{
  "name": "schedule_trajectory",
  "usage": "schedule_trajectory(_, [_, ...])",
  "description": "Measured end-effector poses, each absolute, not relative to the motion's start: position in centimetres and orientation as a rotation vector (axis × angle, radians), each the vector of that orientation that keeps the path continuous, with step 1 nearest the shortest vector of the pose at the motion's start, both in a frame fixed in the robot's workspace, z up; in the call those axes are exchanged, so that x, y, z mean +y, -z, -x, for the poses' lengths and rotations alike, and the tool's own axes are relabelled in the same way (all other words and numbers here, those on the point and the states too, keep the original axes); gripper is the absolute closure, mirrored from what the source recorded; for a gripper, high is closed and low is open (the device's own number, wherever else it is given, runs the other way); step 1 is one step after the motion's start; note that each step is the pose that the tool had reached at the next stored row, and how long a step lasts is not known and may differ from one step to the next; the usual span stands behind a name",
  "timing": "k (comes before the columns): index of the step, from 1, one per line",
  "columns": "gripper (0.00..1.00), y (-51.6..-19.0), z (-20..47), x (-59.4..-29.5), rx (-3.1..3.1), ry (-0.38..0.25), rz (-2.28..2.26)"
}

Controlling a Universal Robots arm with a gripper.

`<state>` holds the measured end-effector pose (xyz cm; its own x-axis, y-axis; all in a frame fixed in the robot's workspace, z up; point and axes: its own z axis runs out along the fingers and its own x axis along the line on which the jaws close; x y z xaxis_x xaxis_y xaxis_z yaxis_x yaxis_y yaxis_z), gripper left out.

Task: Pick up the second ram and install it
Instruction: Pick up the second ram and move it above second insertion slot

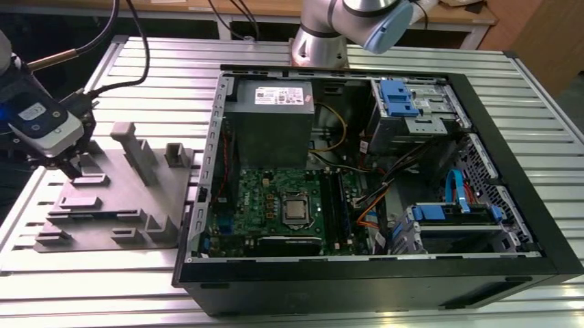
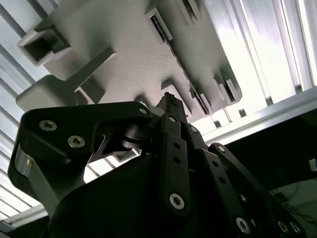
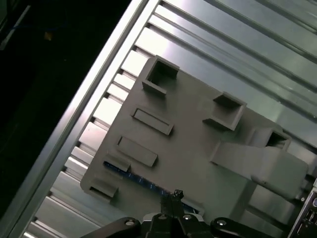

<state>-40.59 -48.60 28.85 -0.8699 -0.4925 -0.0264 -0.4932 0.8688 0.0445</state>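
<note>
Exterior view: I see the gripper [image 1: 71,171] low over the grey fixture plate [image 1: 119,222], at the end of the plate toward the exterior view's left. The plate lies flat on the slotted aluminium table [image 1: 91,283]. Just beside it, toward the exterior view's right, is the open computer case [image 1: 365,273]. Inside the case, the green motherboard [image 1: 264,198] lies below the grey power supply [image 1: 269,130], with long black slots [image 1: 330,205] along the board's right side. The arm's base [image 1: 319,31] stands behind the case.

Second wrist view: the gripper [image 2: 171,99] narrows to a tip close over the fixture plate [image 2: 124,49], among its raised holders. From this angle I cannot tell whether the tip touches the plate.

First wrist view: the second ram [image 3: 133,177] is seated in the fixture plate [image 3: 198,148], showing as a long blue strip along the plate's edge, between small holders. The gripper [image 3: 176,194] hovers above that strip, partway along its length. The gripper is shut and not clamped on the stick. The stick remains in its fixture, well apart from the case. The ribbed table [image 3: 223,44] runs past the plate on the far side
</note>
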Motion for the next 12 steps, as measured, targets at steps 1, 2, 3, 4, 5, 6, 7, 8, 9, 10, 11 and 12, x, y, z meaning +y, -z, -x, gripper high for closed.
schedule_trajectory(1, [0.93,-28.83,40.58,-48.60,3.016,-0.078,0.825])
schedule_trajectory(2, [0.93,-28.82,40.58,-48.60,3.009,-0.078,0.852])
schedule_trajectory(3, [0.93,-28.80,40.58,-48.60,3.002,-0.078,0.879])
schedule_trajectory(4, [0.93,-28.78,40.58,-48.60,2.994,-0.079,0.906])
schedule_trajectory(5, [0.93,-28.76,40.58,-48.60,2.985,-0.079,0.936])
schedule_trajectory(6, [0.93,-28.74,40.59,-48.60,2.977,-0.079,0.962])
schedule_trajectory(7, [0.93,-28.72,40.58,-48.60,2.969,-0.079,0.989])
schedule_trajectory(8, [0.93,-28.71,40.59,-48.60,2.961,-0.079,1.015])
schedule_trajectory(9, [0.93,-28.69,40.58,-48.60,2.952,-0.080,1.043])
schedule_trajectory(10, [0.93,-28.67,40.58,-48.60,2.943,-0.080,1.070])
schedule_trajectory(11, [0.93,-28.65,40.59,-48.60,2.933,-0.080,1.096])
schedule_trajectory(12, [0.93,-28.64,40.59,-48.60,2.924,-0.080,1.123])
